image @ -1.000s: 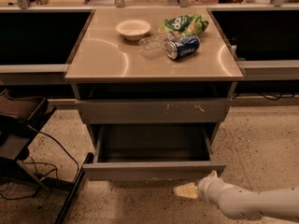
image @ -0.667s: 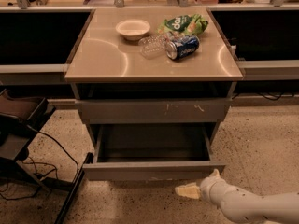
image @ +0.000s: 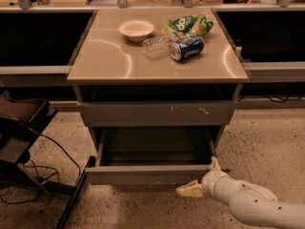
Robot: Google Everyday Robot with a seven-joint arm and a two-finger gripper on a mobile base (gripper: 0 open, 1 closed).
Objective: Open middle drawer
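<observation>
Terrazzo [image: 267, 142] — middle drawer [image: 152, 174] juts forward, jaws seemingly front-right.

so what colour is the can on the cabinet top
The can is blue, camera view; gripper low by a front corner of the middle drawer.

On the surface [image: 109, 61] the bowl [image: 136, 29] sits back left and the chip bag [image: 188, 25] back right. The soda can [image: 187, 48] lies before the bag, with a plastic bottle [image: 156, 46] just left of it. Below, the middle drawer [image: 147, 174] juts forward, my claw [image: 199, 181] at its front's right end.
</observation>
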